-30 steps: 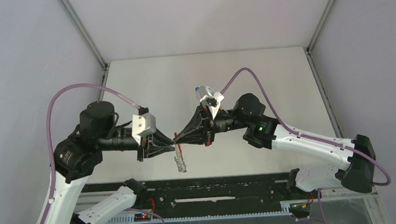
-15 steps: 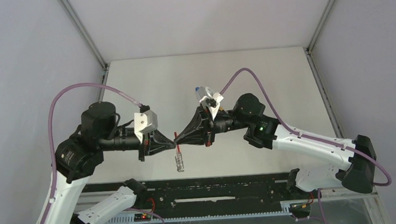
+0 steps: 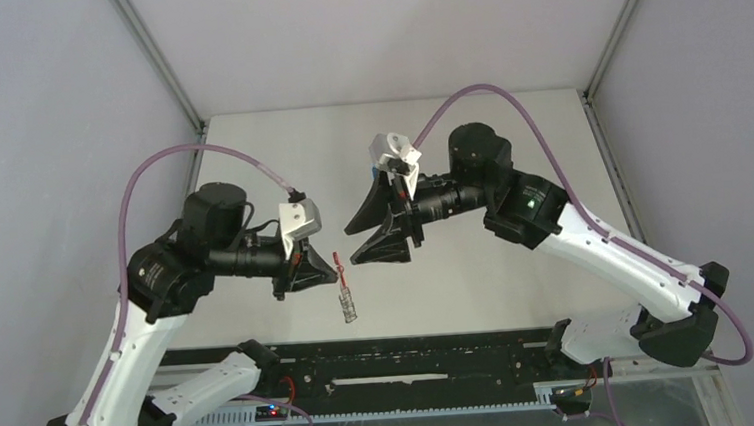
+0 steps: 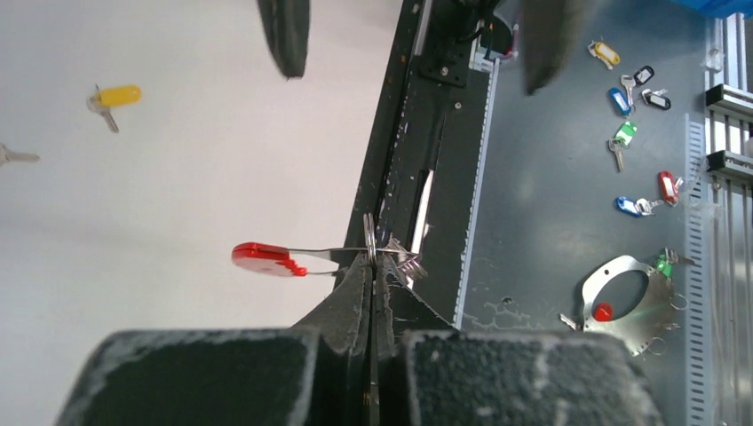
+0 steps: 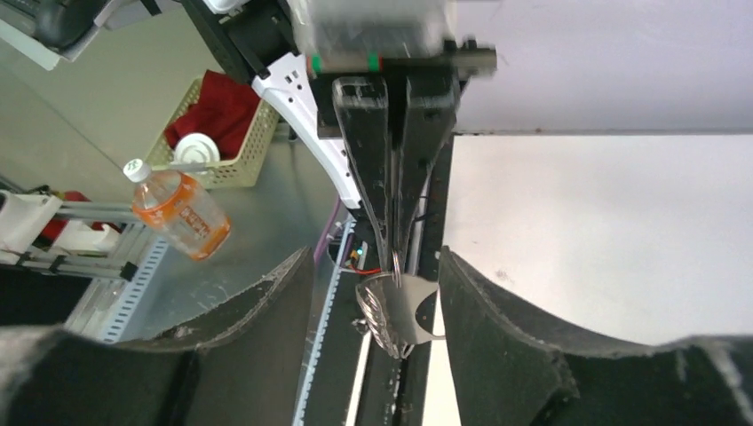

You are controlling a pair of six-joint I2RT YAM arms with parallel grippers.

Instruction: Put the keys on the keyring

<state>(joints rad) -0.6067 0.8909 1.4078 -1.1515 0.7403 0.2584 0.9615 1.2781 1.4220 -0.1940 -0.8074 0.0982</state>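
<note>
My left gripper (image 3: 333, 273) is shut on the keyring (image 3: 342, 288), held above the table's near edge. In the left wrist view the jaws (image 4: 371, 263) pinch the metal ring, the red tag (image 4: 262, 258) sticks out left, and the grey cluster (image 4: 404, 263) hangs to the right. My right gripper (image 3: 350, 247) stands open just right of the ring, not touching it. Its wrist view shows the ring and cluster (image 5: 388, 312) between its spread fingers (image 5: 266, 328). The yellow-headed key (image 4: 115, 96) lies on the table. A silver key blade (image 4: 13, 157) pokes in at the frame's edge, its head cut off.
A black rail (image 3: 413, 356) runs along the table's near edge under the keyring. On the floor beyond it lie several spare tagged keys (image 4: 626, 133) and a metal plate (image 4: 630, 297). A bottle (image 5: 182, 213) and a basket (image 5: 222, 124) sit off the table.
My left gripper closed on the keyring. My right gripper then opened, let go of it and drew back up and to the right. The keyring now hangs from the left gripper alone.
</note>
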